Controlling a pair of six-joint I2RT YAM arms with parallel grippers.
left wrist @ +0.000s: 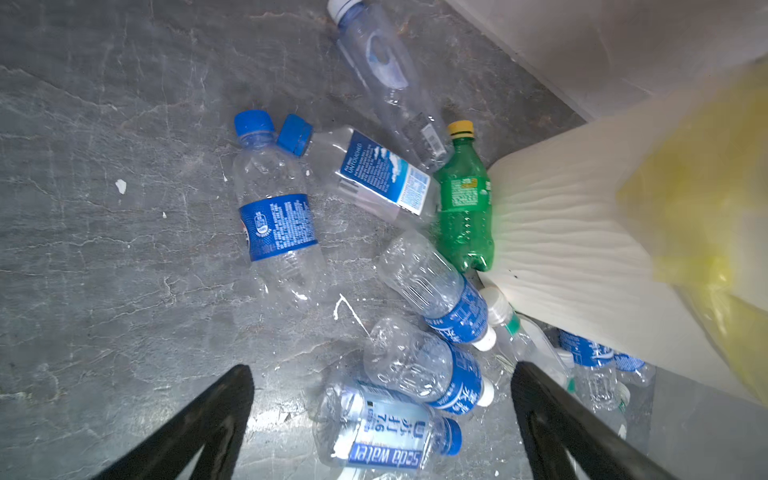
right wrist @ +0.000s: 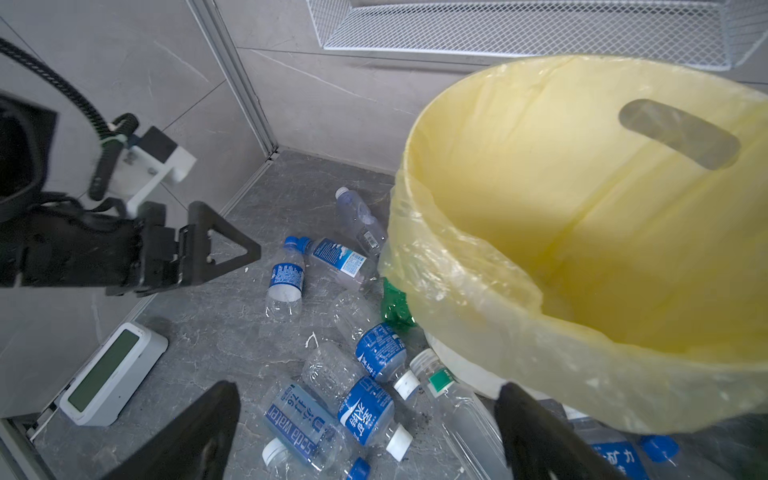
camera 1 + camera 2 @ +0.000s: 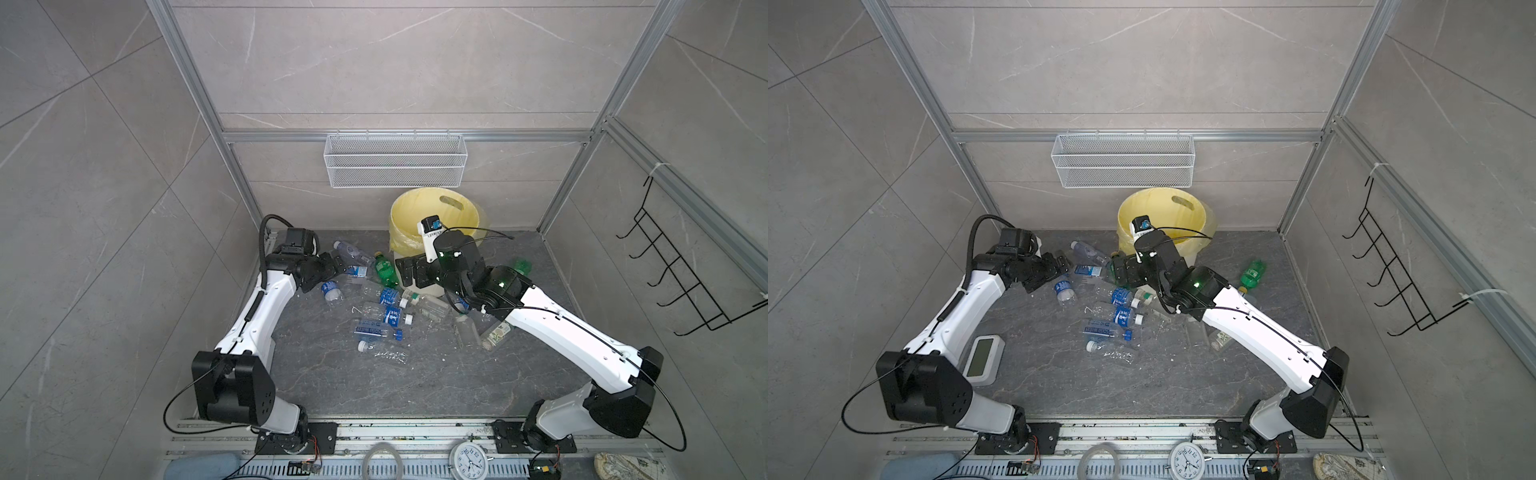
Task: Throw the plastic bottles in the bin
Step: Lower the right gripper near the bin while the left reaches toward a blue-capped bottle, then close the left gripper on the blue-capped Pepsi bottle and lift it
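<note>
Several plastic bottles lie scattered on the dark floor, mostly clear with blue labels. One green bottle lies against the bin's ribbed wall, another behind my right arm. The cream bin with its yellow liner stands at the back; what I see of its inside holds nothing. My left gripper hovers open above a soda-water bottle, holding nothing. My right gripper hangs open beside the bin's rim, above the bottles, also with nothing in it.
A white mesh basket hangs on the back wall above the bin. A black wire rack is on the right wall. A white digital clock lies under my left arm. An alarm clock stands at the front rail.
</note>
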